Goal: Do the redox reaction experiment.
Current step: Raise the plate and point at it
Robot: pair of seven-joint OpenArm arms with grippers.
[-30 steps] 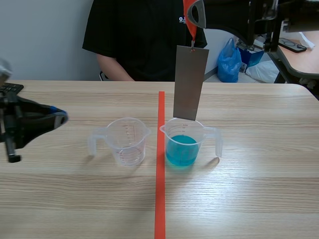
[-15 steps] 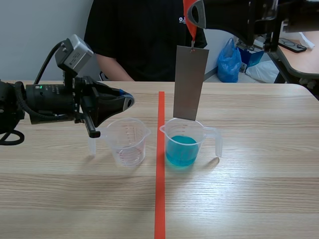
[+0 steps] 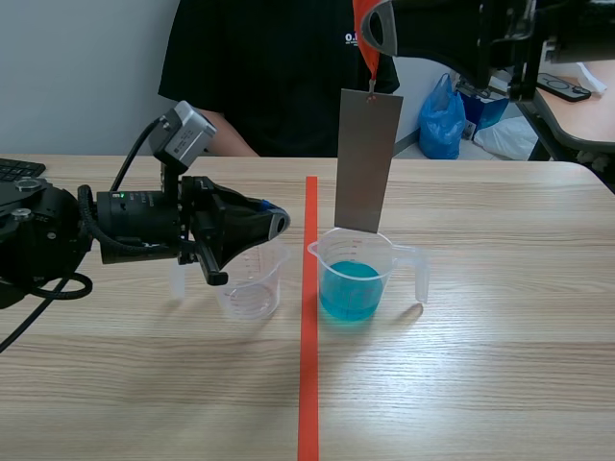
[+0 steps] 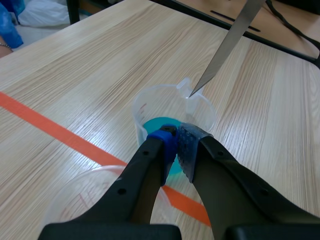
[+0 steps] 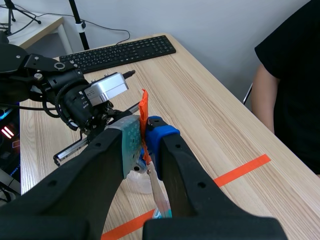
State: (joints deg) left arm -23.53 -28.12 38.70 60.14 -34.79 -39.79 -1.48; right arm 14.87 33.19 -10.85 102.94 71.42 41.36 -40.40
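Hanging from a clenched right gripper (image 3: 373, 40), a flat grey rectangular metal plate (image 3: 368, 158) is suspended upright by a short orange tab (image 5: 143, 107). The fingers grasp this tab between their pads. The plate's lower edge stands at the rim of a clear plastic measuring cup holding blue liquid (image 3: 386, 264); the plate is above the liquid, not in it. This cup sits near the middle of the light wooden desk (image 3: 480, 384), just right of the orange-red tape line. An empty clear plastic measuring cup with red graduations (image 3: 252, 288) sits just left of the line. The left gripper (image 4: 176, 137) is above the empty cup, pointing toward the filled one. Its fingers are closed pad to pad, grasping nothing. A person in a black shirt (image 3: 269, 77) sits at the far edge.
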